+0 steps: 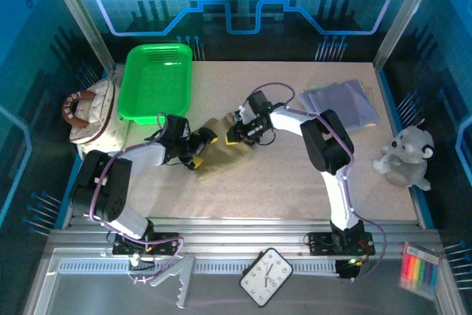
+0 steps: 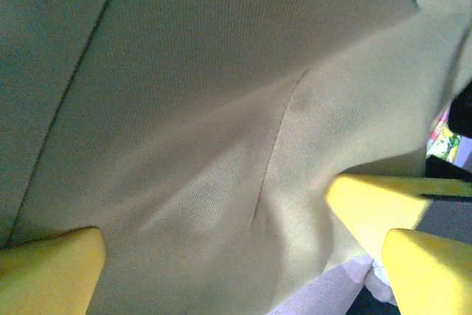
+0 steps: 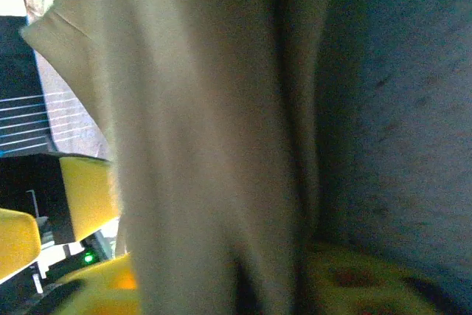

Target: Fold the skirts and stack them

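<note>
Wrist view shows left end effector point(image 2: 221, 256) spread on khaki skirt point(image 2: 221, 108); overhead, right end effector point(image 1: 237, 136) closure unclear.

A bright green plastic tray point(image 1: 157, 82) sits far left on the speckled beige tabletop point(image 1: 280, 182), a cream brown-handled handbag point(image 1: 92, 119) beside it. A white plush toy point(image 1: 404, 156) sits at the right edge; a black-framed clock point(image 1: 266, 277) lies nearest.

Beige table point(image 1: 295, 182): khaki skirt point(image 1: 221, 158), green tray point(image 1: 156, 82)

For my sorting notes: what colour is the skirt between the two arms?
The skirt is plain khaki-tan, shown best in the left wrist view.
</note>
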Robot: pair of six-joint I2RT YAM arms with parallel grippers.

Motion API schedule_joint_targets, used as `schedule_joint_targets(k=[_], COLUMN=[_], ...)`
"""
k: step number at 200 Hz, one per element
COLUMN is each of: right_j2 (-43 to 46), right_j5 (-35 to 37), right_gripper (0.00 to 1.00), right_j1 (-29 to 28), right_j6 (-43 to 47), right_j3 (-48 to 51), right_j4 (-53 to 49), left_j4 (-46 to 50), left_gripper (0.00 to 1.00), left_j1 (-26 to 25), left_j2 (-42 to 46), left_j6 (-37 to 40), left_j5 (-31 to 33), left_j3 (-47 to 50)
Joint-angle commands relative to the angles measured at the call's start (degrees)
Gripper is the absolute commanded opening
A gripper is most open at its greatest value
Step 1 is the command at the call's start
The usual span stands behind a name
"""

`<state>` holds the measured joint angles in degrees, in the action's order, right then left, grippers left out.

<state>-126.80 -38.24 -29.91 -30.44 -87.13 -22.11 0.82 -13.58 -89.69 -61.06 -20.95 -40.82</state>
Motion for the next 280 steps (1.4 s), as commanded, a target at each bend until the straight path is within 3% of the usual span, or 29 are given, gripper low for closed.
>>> schedule_joint_targets(k=[1, 20, 51, 68, 104, 150, 190, 217, 227, 239, 246, 254, 267, 280], right_j2=[1.18, 7.61, 15.10, 16.36, 12.90, 1.47, -1.44, -2.93, -4.61, -5.60, -5.35, -3.52, 4.55, 17.35], right_j5=[-2.62, 4.82, 19.22, 23.42, 20.37, 14.83, 11.48, 24.11, 26.12, 31.81, 34.80, 37.21, 41.51, 46.44], right_gripper=[0.13, 0.00, 0.00, 0.00, 0.00, 0.00, 0.00, 0.04, 0.12, 0.31, 0.52, 0.97, 1.00, 1.00], right_j1=[0.40, 3.98, 11.38, 16.03, 26.34, 37.38, 46.08, 47.68, 48.15, 48.00, 47.65, 47.09, 45.38, 42.59], right_j6=[1.75, 5.62, 22.82, 31.63, 42.72, 55.45, 59.92, 56.07, 54.83, 52.20, 50.35, 47.69, 42.56, 36.89], right_j3=[0.93, 2.16, -5.00, -11.12, -28.15, -50.94, -51.70, -46.79, -47.45, -47.89, -47.89, -46.45, -38.11, -22.44], right_j4=[-1.06, -4.52, -21.38, -29.66, -43.76, -66.90, -69.61, -58.43, -55.72, -52.68, -51.53, -49.50, -41.31, -26.86], left_j4=[6.19, 7.49, 15.60, 19.27, 21.67, 25.78, 30.60, 31.22, 31.66, 33.23, 33.54, 33.26, 32.19, 29.35], left_gripper=[0.99, 0.99, 0.99, 0.99, 0.99, 0.99, 0.99, 0.99, 0.99, 0.99, 0.99, 0.99, 0.99, 0.99], left_j1=[1.22, 1.89, 2.07, 2.70, 5.26, 8.06, 12.17, 13.70, 14.64, 16.15, 17.40, 18.94, 21.69, 24.13], left_j2=[-3.19, 1.19, 8.02, 9.97, 11.22, 12.59, 16.78, 18.99, 19.09, 19.56, 20.24, 21.49, 23.65, 24.72], left_j6=[2.79, 2.92, 6.79, 8.37, 9.68, 10.97, 13.14, 15.39, 16.56, 17.26, 17.95, 19.09, 21.24, 24.40], left_j5=[3.03, 3.78, 9.72, 13.98, 16.45, 17.52, 20.01, 23.79, 25.41, 28.36, 30.41, 32.69, 37.23, 42.51], left_j3=[2.41, 2.28, -2.93, -5.40, -7.57, -9.64, -10.07, -9.62, -9.24, -8.91, -8.36, -7.45, -5.71, -3.53])
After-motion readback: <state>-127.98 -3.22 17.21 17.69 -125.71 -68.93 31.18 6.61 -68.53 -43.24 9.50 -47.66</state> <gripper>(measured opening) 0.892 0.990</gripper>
